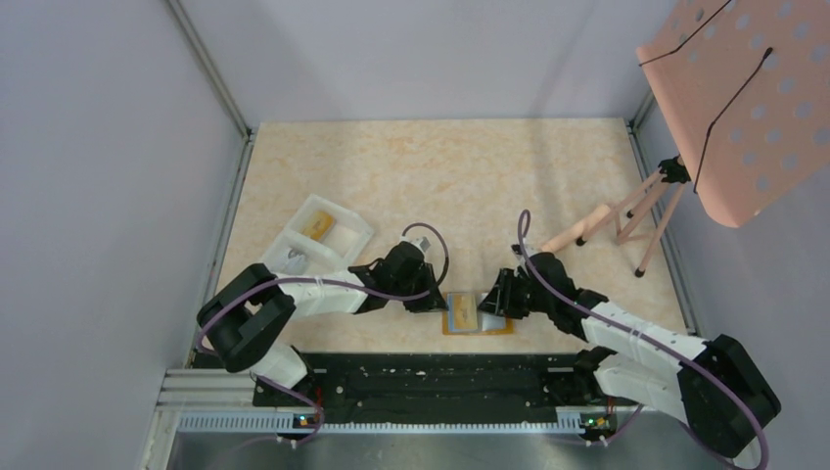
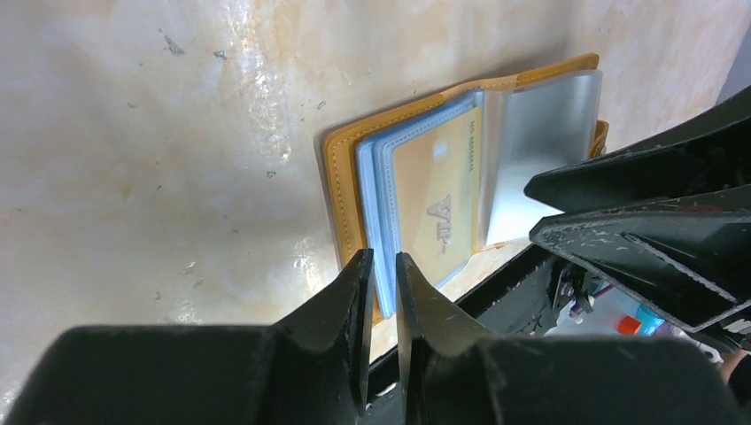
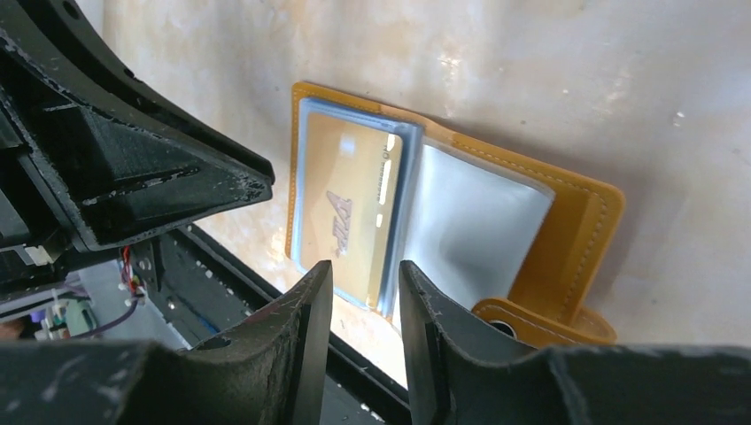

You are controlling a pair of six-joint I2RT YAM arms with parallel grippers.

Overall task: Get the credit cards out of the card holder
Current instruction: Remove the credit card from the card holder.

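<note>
1. Cream marbled bench (image 1: pixel 411 176) carries everything we see, with grey walls around it.
2. Our left end effector (image 2: pixel 383 263) has its fingers drawn almost together, leaving only a thin slit. The right end effector (image 3: pixel 365 270) has its fingers standing apart.
3. Through each gap we see the near edge of the card holder (image 3: pixel 580 221). It lies open and flat by the bench's front edge, between the two end effectors. We cannot tell whether either one touches it.
4. The wrist views show the inside best: a gold credit card (image 3: pixel 350 204) with lettering on its face, tucked in a clear sleeve, with bluish layers under it. A second clear sleeve (image 3: pixel 474 230) lies beside it. Only the right wrist view shows the snap tab (image 3: pixel 540 323) whole.
5. Only the top view shows the arms. Both reach inward from their bases, forearms low, meeting at the holder from the left and the right.
6. That view alone also shows a white tray (image 1: pixel 343 214) beyond the left arm, well apart from the holder, and a pink perforated stand (image 1: pixel 744 98) at the far right.
</note>
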